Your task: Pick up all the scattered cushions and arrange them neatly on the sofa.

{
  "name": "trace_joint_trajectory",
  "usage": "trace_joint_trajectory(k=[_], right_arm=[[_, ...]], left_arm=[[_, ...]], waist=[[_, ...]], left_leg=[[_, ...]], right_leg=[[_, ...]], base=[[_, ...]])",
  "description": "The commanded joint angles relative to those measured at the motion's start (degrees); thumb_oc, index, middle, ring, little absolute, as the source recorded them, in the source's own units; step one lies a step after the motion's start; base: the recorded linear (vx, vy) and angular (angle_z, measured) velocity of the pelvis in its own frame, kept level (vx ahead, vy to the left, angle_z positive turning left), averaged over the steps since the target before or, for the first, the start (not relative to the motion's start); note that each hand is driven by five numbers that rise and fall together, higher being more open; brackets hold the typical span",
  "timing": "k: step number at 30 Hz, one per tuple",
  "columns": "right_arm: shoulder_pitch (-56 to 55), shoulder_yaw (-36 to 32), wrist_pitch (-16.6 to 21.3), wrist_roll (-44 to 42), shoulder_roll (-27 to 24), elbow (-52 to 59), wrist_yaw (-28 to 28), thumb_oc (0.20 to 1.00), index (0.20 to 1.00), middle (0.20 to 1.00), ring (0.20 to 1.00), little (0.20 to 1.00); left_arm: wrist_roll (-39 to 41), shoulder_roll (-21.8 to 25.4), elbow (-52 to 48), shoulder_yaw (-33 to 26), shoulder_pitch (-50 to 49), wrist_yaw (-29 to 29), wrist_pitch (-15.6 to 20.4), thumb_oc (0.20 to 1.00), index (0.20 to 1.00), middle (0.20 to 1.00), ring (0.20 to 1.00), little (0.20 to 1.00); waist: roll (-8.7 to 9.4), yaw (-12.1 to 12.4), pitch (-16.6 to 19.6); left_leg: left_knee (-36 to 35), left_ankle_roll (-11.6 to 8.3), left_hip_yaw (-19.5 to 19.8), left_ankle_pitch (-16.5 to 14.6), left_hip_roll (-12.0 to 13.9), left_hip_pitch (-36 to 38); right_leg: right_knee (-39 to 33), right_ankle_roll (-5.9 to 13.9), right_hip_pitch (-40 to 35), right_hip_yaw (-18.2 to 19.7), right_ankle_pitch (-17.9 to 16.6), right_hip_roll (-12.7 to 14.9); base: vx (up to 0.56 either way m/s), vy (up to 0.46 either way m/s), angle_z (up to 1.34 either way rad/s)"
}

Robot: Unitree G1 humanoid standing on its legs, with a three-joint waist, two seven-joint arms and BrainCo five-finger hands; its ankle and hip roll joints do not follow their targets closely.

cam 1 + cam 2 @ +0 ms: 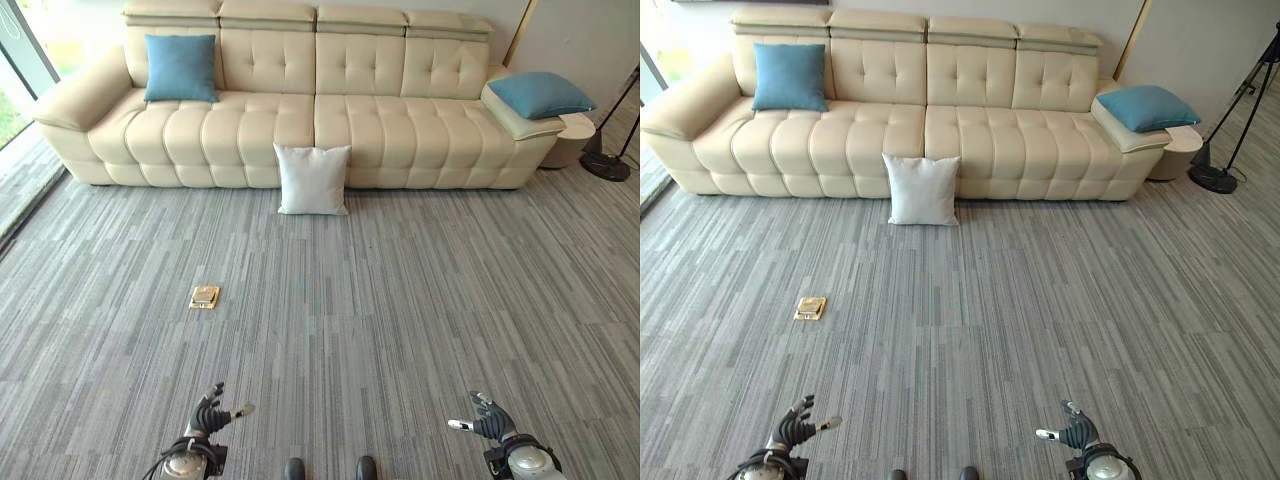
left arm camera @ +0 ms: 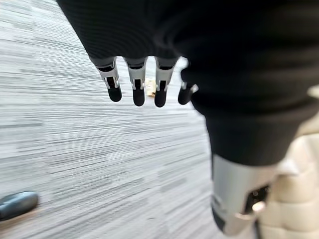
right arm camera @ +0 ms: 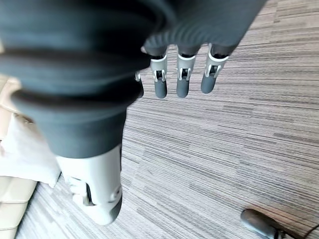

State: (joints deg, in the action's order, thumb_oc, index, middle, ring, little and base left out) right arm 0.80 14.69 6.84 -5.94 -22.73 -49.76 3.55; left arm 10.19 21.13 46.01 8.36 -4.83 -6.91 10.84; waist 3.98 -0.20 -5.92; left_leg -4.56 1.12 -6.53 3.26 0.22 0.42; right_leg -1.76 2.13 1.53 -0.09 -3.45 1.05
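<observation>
A long cream tufted sofa (image 1: 300, 110) stands against the far wall on grey striped carpet (image 1: 400, 320). At its left end a square blue cushion (image 1: 180, 67) stands upright against the backrest, flat and smooth. Further right, a white cushion (image 1: 313, 179) is on the floor, standing on its lower edge and leaning against the front of the sofa near the middle; it is plump, plain and square. At the right end a second blue cushion (image 1: 541, 94) lies tilted on top of the sofa's armrest, by a low round side table (image 1: 574, 138) and the black base of a floor lamp stand (image 1: 606, 164).

On the carpet to the left, well apart from the white cushion, lies a small flat yellowish object (image 1: 204, 297); I cannot tell what it is.

Low in the foreground the left hand (image 1: 210, 412) and right hand (image 1: 487, 419) hang over bare carpet, far from every cushion, both empty. The left wrist view shows that hand's fingers (image 2: 137, 84) straight and relaxed with the yellowish object just past them, which the right wrist view lacks; that one shows its own straight fingers (image 3: 182, 79) and the white cushion's corner (image 3: 22, 154) at the sofa's foot.
</observation>
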Motion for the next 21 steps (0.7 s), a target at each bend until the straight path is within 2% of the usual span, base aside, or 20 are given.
trace_joint_trajectory(k=[1, 5, 7, 10, 15, 17, 18, 20, 21], right_arm=[[3.1, -0.1, 0.7, -2.1, 0.0, 2.1, 0.3, 1.000, 1.000, 1.000, 1.000, 1.000], [3.6, 0.5, 0.8, -2.0, 0.4, 3.9, 0.1, 1.000, 1.000, 1.000, 1.000, 1.000], [3.5, 0.7, 0.8, -1.9, 0.4, 4.3, 0.1, 1.000, 1.000, 1.000, 1.000, 1.000], [3.8, 1.2, 1.0, -2.0, 0.0, 5.2, 0.0, 1.000, 1.000, 1.000, 1.000, 1.000], [3.6, 1.5, 1.1, -1.9, -0.7, 5.8, 0.3, 1.000, 1.000, 1.000, 1.000, 1.000], [2.9, 1.5, 1.1, -1.5, -1.1, 6.4, 0.3, 1.000, 1.000, 1.000, 1.000, 1.000], [1.3, 0.9, 1.2, -1.9, -1.3, 6.4, 0.1, 1.000, 1.000, 1.000, 1.000, 1.000], [0.5, 0.3, 1.2, -1.8, -1.5, 6.4, 0.4, 1.000, 1.000, 1.000, 1.000, 1.000], [-0.5, -0.1, 1.5, -2.4, -1.5, 6.5, 0.4, 1.000, 1.000, 1.000, 1.000, 1.000]], left_arm=[[1.8, 2.4, -1.0, -1.8, 1.4, -0.8, 2.2, 1.000, 1.000, 1.000, 1.000, 1.000], [1.8, 2.8, -1.3, -2.2, 1.7, -0.9, 2.0, 1.000, 1.000, 1.000, 1.000, 1.000], [1.9, 2.5, -1.3, -2.1, 1.6, -0.7, 2.0, 1.000, 1.000, 1.000, 1.000, 1.000], [2.2, 2.2, -0.7, -1.6, 1.7, -0.7, 2.1, 1.000, 1.000, 1.000, 1.000, 1.000], [1.9, 1.5, -0.6, -0.7, 2.2, -0.9, 2.0, 1.000, 1.000, 1.000, 1.000, 1.000], [1.7, 1.2, -0.5, -0.2, 2.6, -0.8, 2.1, 1.000, 1.000, 1.000, 1.000, 1.000], [1.1, 0.8, -0.4, 0.5, 2.2, -0.4, 2.1, 1.000, 1.000, 1.000, 1.000, 1.000], [0.9, 0.7, 0.1, 0.8, 2.2, -0.3, 2.0, 1.000, 1.000, 1.000, 1.000, 1.000], [0.5, 0.4, 0.6, 1.8, 2.3, 0.1, 1.8, 1.000, 1.000, 1.000, 1.000, 1.000]], waist=[[1.27, 0.6, -1.5], [0.92, 0.4, -2.9], [0.69, 0.2, -3.1], [0.17, -0.6, -3.5], [-0.41, -2.2, -4.3], [-0.69, -3.2, -4.5], [-0.88, -3.5, -3.9], [-1.01, -4.0, -3.0], [-1.51, -4.7, -2.2]], left_leg=[[10.6, 0.82, 1.1, -12.3, -3.0, -0.4], [11.4, 1.71, 1.7, -13.6, -3.3, 0.5], [11.1, 1.85, 2.2, -14.1, -3.6, 2.2], [9.6, 1.71, 3.3, -14.3, -3.9, 5.2], [8.0, 0.84, 5.8, -14.9, -4.4, 9.1], [8.3, -0.31, 7.4, -14.9, -4.4, 11.0], [9.4, -1.55, 8.9, -14.8, -3.9, 11.9], [11.1, -3.64, 9.7, -13.1, -2.9, 11.5], [13.6, -5.66, 9.8, -10.7, -1.1, 11.1]], right_leg=[[12.1, 8.18, 2.2, -0.9, 3.9, 5.2], [20.2, 8.57, 6.3, -2.1, 2.8, 5.7], [20.4, 7.90, 7.7, -3.4, 2.8, 5.5], [17.0, 6.67, 10.5, -6.0, 3.2, 4.3], [9.8, 6.79, 13.0, -8.8, 1.1, 3.4], [8.5, 6.88, 14.3, -9.4, 0.1, 3.5], [8.5, 5.48, 12.6, -8.3, 0.2, 2.7], [9.3, 4.62, 12.3, -8.6, 0.2, 2.3], [9.0, 3.20, 10.7, -9.1, 1.5, 1.4]], base=[[0.06, 0.207, -0.14], [0.08, 0.121, -0.02], [0.19, 0.095, -0.05], [0.22, 0.023, 0.13], [0.25, -0.047, 0.24], [0.39, -0.187, 0.57], [0.36, -0.242, 0.84], [0.35, -0.302, 1.25], [0.34, -0.313, 1.10]])
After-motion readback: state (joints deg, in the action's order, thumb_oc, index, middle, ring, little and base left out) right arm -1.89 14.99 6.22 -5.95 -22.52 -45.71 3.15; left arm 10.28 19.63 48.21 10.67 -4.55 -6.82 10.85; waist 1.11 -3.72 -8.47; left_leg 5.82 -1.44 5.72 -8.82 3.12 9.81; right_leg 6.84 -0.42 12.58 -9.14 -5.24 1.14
